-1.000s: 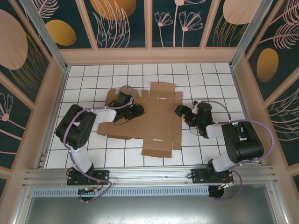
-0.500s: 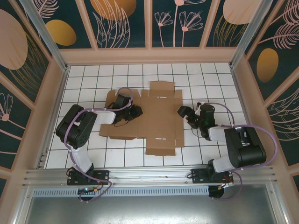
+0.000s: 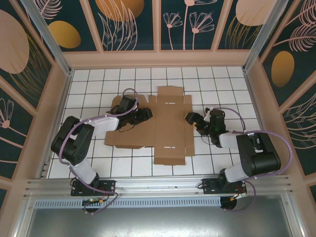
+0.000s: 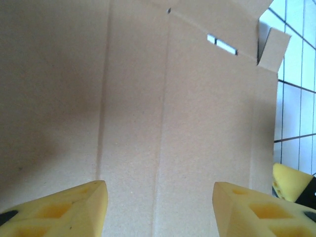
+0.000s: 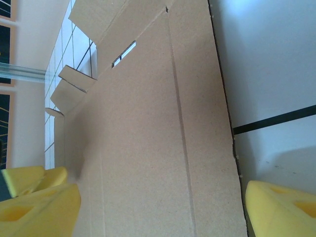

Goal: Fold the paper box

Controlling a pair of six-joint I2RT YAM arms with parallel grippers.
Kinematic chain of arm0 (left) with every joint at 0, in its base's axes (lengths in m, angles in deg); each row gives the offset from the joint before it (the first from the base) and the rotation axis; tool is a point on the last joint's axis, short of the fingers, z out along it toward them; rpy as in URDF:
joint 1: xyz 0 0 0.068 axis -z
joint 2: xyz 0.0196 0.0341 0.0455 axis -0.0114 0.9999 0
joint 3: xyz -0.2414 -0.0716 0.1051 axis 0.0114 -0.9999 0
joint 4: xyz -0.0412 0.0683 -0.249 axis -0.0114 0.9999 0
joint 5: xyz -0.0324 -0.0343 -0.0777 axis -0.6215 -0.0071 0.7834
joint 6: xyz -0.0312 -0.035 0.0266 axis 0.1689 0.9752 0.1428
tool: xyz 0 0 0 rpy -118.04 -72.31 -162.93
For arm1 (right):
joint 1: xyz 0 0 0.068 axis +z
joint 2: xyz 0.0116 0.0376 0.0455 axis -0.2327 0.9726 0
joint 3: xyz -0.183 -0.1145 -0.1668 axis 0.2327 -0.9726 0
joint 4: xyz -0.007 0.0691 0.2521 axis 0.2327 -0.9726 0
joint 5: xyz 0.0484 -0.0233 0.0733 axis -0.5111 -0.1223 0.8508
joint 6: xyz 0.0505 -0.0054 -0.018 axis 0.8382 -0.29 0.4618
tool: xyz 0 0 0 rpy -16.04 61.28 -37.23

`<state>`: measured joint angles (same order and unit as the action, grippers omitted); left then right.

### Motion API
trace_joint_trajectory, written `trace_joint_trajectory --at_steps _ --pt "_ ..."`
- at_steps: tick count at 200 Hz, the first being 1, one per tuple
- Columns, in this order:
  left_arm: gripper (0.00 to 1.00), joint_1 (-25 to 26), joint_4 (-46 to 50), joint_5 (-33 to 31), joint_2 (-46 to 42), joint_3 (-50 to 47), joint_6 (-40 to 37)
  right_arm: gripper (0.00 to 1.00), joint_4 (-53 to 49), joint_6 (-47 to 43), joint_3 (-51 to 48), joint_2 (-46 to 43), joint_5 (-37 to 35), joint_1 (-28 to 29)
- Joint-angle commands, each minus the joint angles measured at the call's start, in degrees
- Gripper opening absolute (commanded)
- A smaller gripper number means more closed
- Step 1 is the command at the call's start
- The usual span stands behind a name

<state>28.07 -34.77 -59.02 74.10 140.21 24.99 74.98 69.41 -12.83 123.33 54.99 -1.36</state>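
Note:
The paper box [image 3: 165, 126] is a flat brown die-cut cardboard sheet with flaps and creases, lying unfolded on the white tiled table [image 3: 94, 81]. My left gripper [image 3: 143, 114] hovers over the sheet's left half. In the left wrist view its yellow fingers [image 4: 59, 210] stand apart over bare paper box [image 4: 173, 108], so the left gripper [image 4: 159, 210] is open and holds nothing. My right gripper [image 3: 190, 118] sits at the sheet's right edge. The right gripper [image 5: 160, 212] is open, one finger over the paper box [image 5: 148, 138], the other over tile.
Patterned panels and a metal frame [image 3: 44, 34] wall in the table on three sides. A slot [image 5: 123, 53] and small raised side flaps [image 5: 74, 79] mark the sheet's far end. Bare tiles [image 3: 227, 153] lie to the right and behind the sheet.
The sheet slid slightly right. The left arm's elbow swung out to the left and its gripper edged toward the back. The right gripper stayed at the sheet's edge.

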Motion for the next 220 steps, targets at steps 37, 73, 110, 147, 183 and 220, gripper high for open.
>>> trace_joint_trajectory --at_steps 37,73,110,147,183,220 --pt "0.37 -4.22 4.04 -2.94 3.74 -5.31 -3.57 0.87 -0.22 -1.10 1.34 0.76 1.65 0.47" --pt "0.34 -4.22 2.51 -2.84 6.96 -6.39 -3.40 0.87 -0.59 -2.37 1.27 -0.27 2.49 0.48" --pt "0.34 -4.22 1.72 -2.67 7.24 -7.11 -3.19 0.71 -0.85 -3.70 2.26 -2.11 1.98 1.17" --pt "0.38 -4.22 1.23 -2.86 6.01 -7.33 -3.19 0.36 -11.38 -6.25 6.40 -2.36 -6.64 1.86" --pt "0.67 -4.22 1.35 -3.53 1.26 -7.54 -4.27 0.00 -20.83 -9.99 11.44 -0.64 -14.33 2.62" --pt "0.97 -4.24 1.44 -8.28 -6.14 -7.19 -5.60 0.00 -36.27 -18.00 23.00 4.53 -24.01 4.85"
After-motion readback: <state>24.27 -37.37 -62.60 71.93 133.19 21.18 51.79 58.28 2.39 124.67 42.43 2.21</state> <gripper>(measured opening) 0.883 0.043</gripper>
